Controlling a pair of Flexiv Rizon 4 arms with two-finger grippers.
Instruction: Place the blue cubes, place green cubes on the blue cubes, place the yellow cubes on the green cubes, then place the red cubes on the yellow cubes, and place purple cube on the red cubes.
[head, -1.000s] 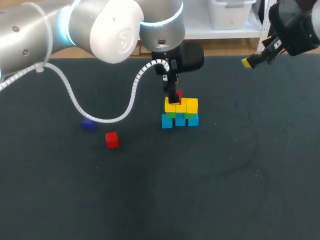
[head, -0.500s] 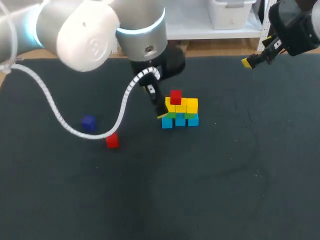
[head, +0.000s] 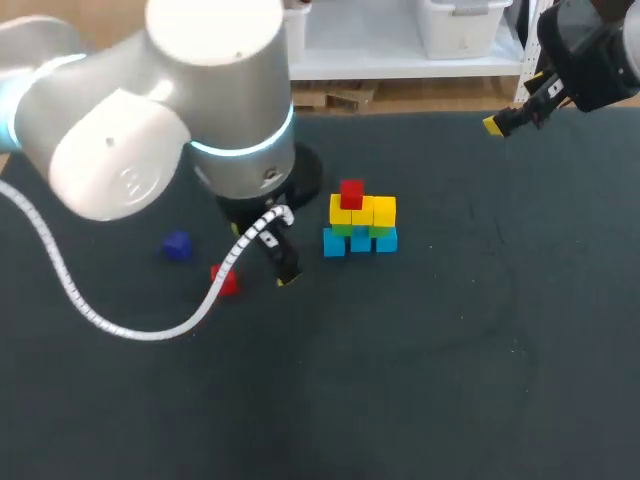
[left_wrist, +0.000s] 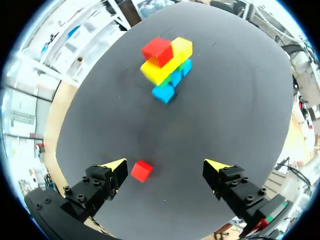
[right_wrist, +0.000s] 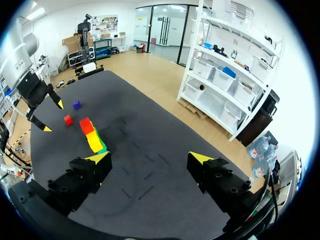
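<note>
A small wall of cubes (head: 360, 222) stands mid-table: blue cubes (head: 360, 241) at the bottom, green, then yellow cubes (head: 363, 211), and one red cube (head: 351, 193) on top at the left end. A loose red cube (head: 224, 281) and a purple cube (head: 177, 246) lie to the left. My left gripper (head: 281, 263) hangs open just right of the loose red cube. In the left wrist view that red cube (left_wrist: 141, 170) lies between the open fingers of the left gripper (left_wrist: 167, 167), close to one tip. My right gripper (head: 510, 120) is open and empty at the far right edge.
The dark mat (head: 450, 330) covers the table. My left arm's white cable (head: 140, 330) loops low over the mat near the loose cubes. In the right wrist view the wall of cubes (right_wrist: 93, 138) stands far ahead of the right gripper (right_wrist: 150, 159).
My left gripper has let go of the red cube on top of the yellow cubes. It has swung left and nearer, over to the loose red cube. The right arm has not moved.
</note>
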